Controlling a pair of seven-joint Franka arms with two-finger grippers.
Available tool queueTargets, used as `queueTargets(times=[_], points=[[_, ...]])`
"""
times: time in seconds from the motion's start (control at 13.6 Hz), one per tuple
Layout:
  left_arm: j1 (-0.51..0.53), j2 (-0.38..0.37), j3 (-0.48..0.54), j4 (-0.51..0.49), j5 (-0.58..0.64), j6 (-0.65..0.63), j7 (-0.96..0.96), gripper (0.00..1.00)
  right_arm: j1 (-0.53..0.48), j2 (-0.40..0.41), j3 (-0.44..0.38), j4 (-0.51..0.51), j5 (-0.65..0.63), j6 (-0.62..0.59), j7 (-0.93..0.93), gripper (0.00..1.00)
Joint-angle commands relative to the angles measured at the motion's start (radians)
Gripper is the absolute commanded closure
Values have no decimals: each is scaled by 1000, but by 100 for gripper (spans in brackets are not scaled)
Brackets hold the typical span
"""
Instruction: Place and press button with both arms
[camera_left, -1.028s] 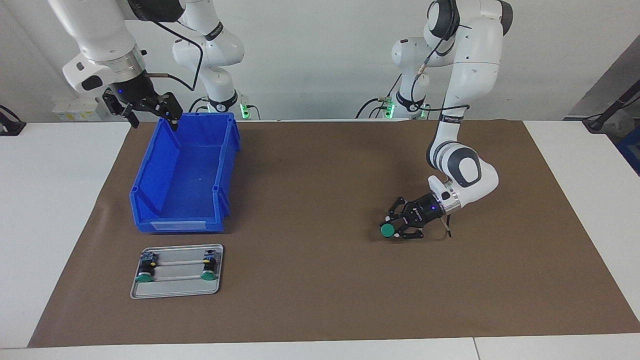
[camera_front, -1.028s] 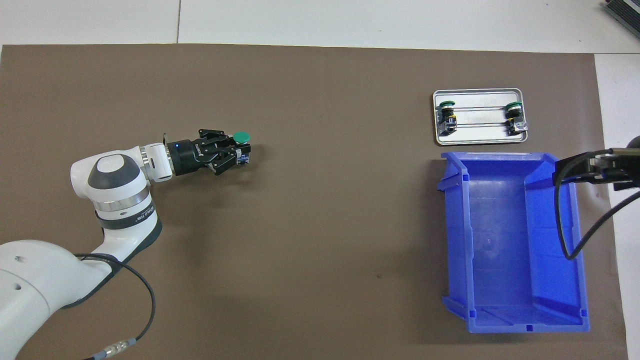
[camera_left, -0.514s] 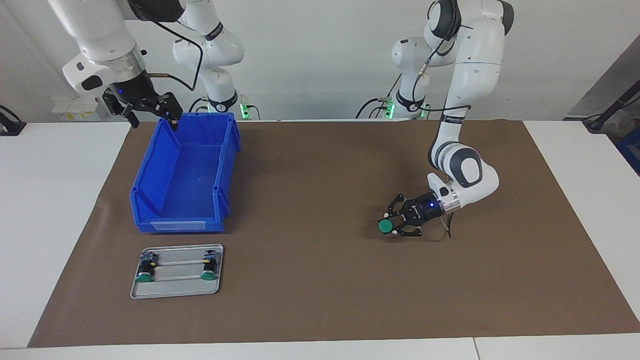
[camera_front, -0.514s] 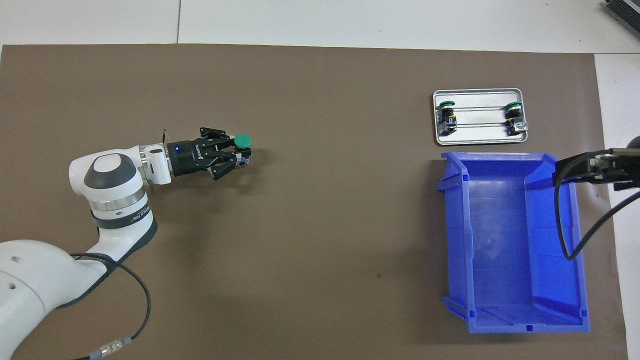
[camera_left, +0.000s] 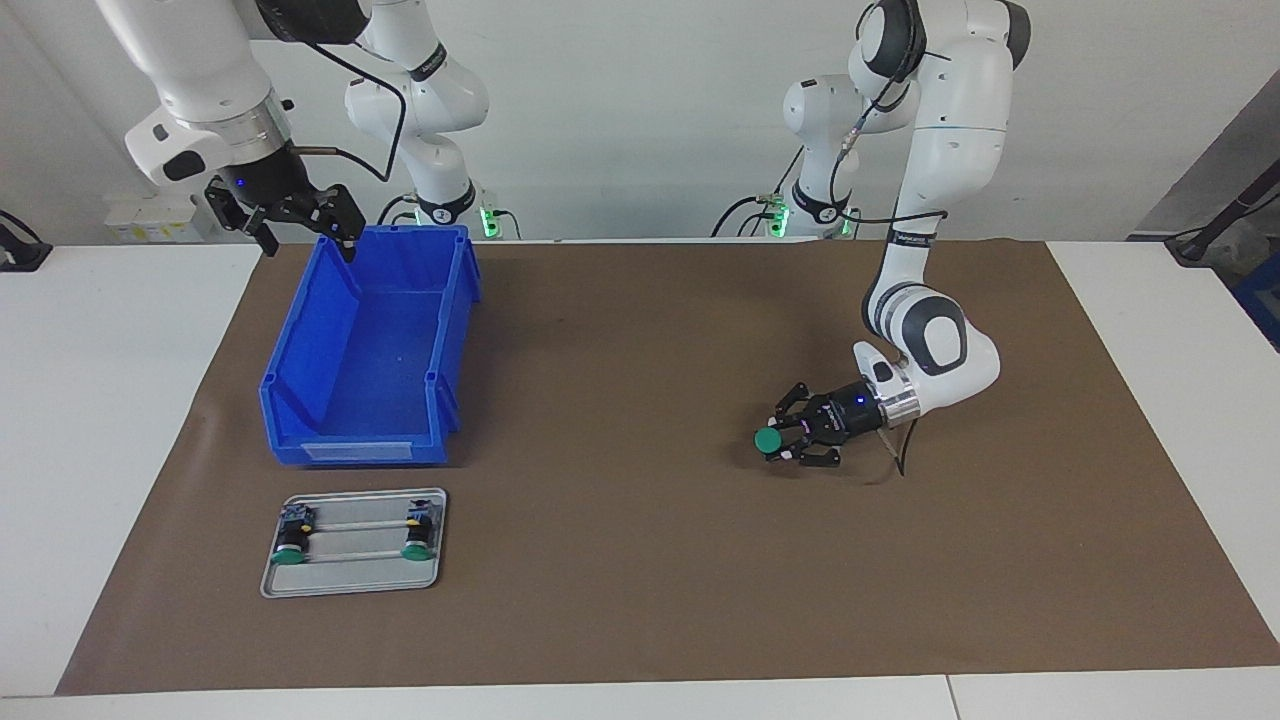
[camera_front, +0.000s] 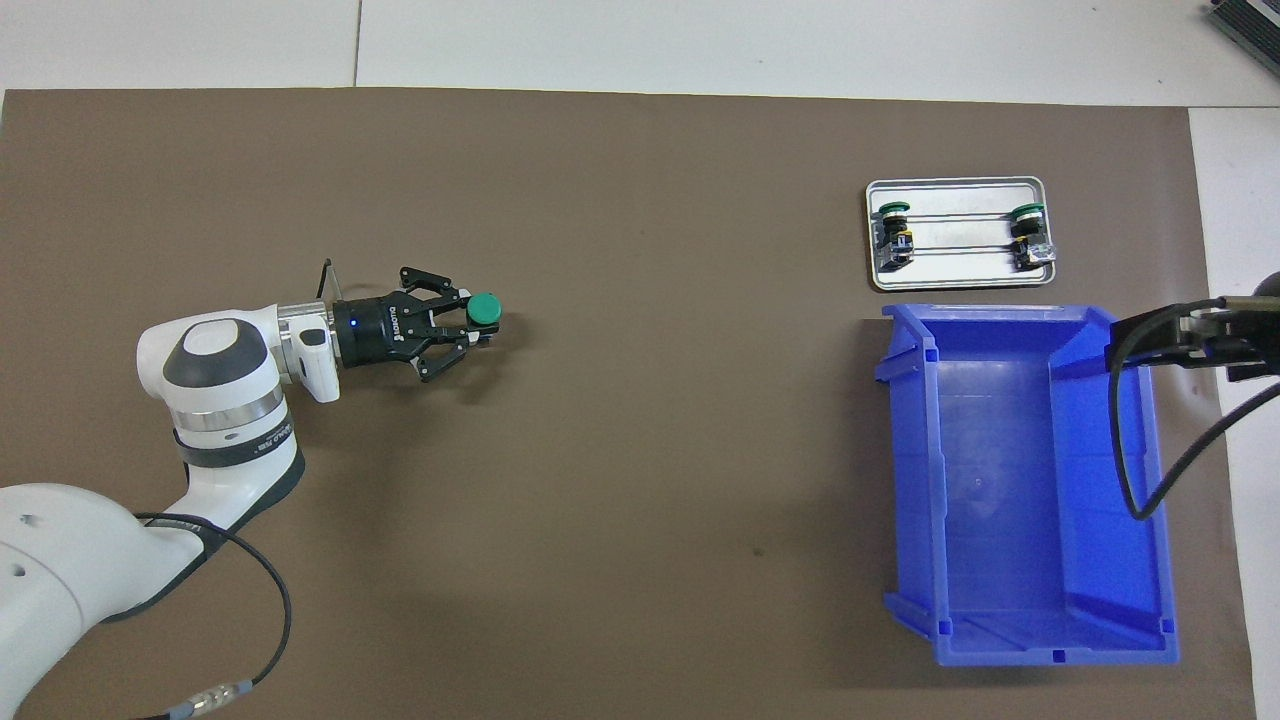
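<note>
Your left pincer (camera_left: 790, 441) was pinching the small push button with the round green cap and black body (camera_left: 768, 441), low over the brown mat on the surface (camera_left: 640, 560), well apart from the blue plastic bin (camera_left: 365, 350), toward the left arm's end. Over the last second the wrist rolled: the cap, first facing more toward the facing camera, turned upward toward the overhead camera, and the button rode a touch higher. No release seen. My read: you were still orienting the button for placement, not yet setting it down.

Right pincer (camera_left: 290, 215), fingers spread and holding nothing, hung over the bin's end nearest the tray, unmoved; that arm waited.

Two like buttons sat on the small metal tray (camera_left: 352, 580), just in front of the bin.
</note>
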Motion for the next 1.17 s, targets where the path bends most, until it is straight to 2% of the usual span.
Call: queueTargets(times=[0.0,0.22,0.51,1.1], points=[[69,-21,-9,-53,4,-84,41,100,-15,-15,11,-12,21,-6,-24,0],[118,6,-6,-61,1,-198,40,100,-15,-17,11,-12,21,-6,-24,0],[147,54,-5,-67,1,-270,46,100,-15,-15,11,-12,21,-6,-24,0],[158,57,-3,-76,3,-310,87,100,-15,-15,11,-12,21,-6,-24,0]])
